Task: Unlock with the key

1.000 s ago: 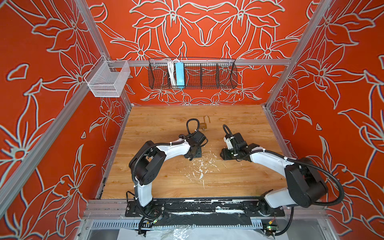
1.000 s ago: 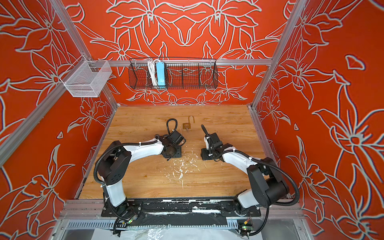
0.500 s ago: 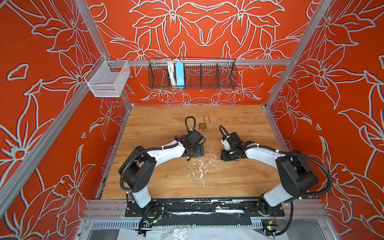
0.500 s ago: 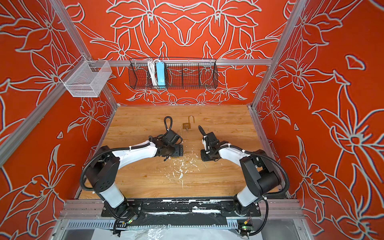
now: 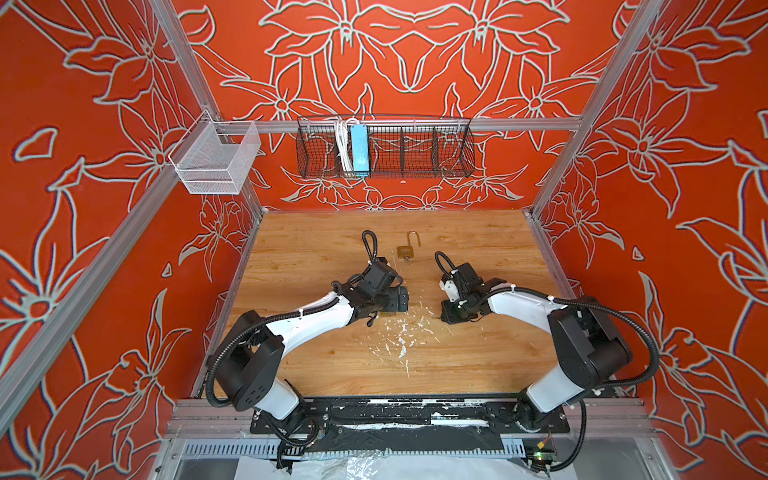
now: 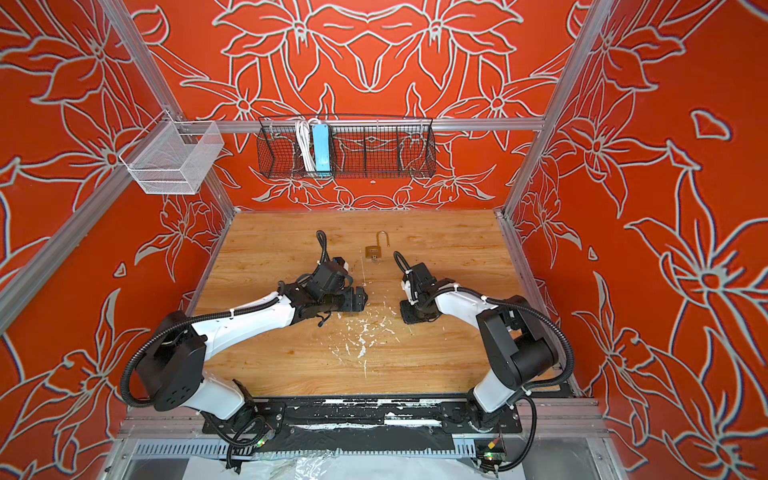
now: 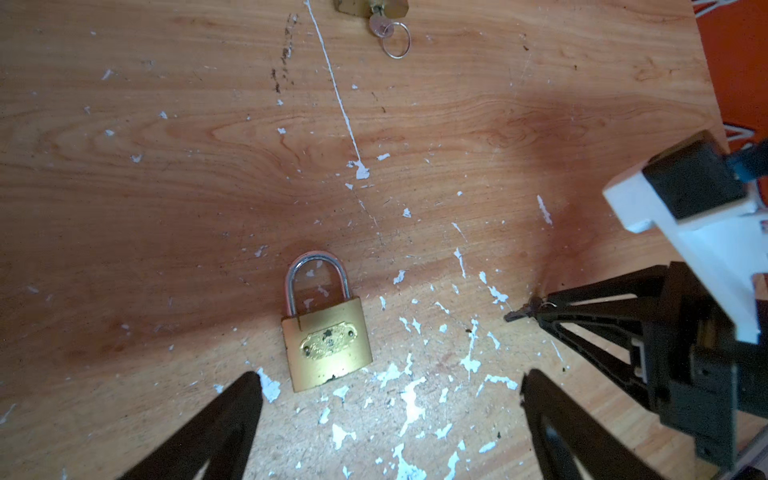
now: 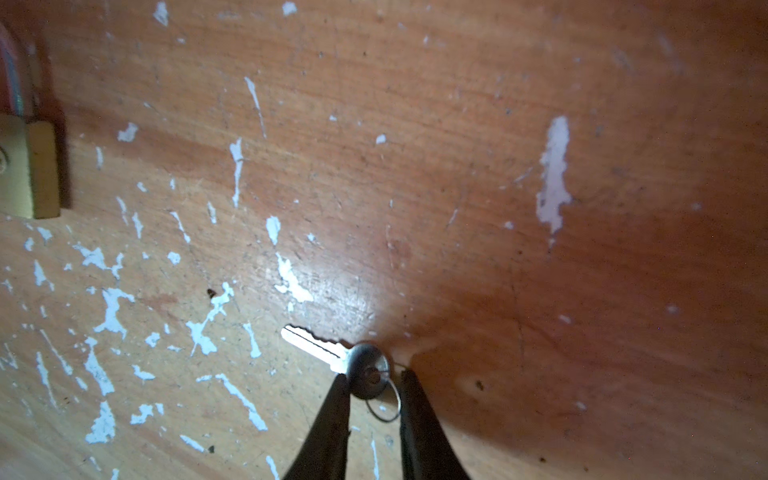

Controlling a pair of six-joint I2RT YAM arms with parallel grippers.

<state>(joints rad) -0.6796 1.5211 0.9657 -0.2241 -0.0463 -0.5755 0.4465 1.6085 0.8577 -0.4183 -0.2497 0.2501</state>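
Observation:
A brass padlock (image 7: 326, 340) lies flat on the wooden table with its shackle shut, just ahead of my left gripper (image 7: 390, 386), which stands wide open above it. Its fingers (image 7: 245, 399) flank empty table. In the right wrist view the padlock (image 8: 29, 166) shows at the frame's edge. The silver key (image 8: 316, 345) lies on the table, blade towards the padlock. My right gripper (image 8: 374, 384) has closed in on its round head, one finger touching it, the ring's wire by the other. In both top views the left gripper (image 5: 400, 300) and right gripper (image 5: 451, 315) face each other mid-table.
A second brass padlock (image 5: 406, 249) with its shackle swung open lies farther back, a key and ring (image 7: 390, 35) in its base. White paint flecks (image 5: 401, 338) mark the wood. A black wire basket (image 5: 384, 147) and a white mesh basket (image 5: 216, 160) hang on the walls.
The left jaws have opened wide, and that arm has lifted them higher over the table. The right jaws have narrowed round the key's head; that gripper has hardly shifted.

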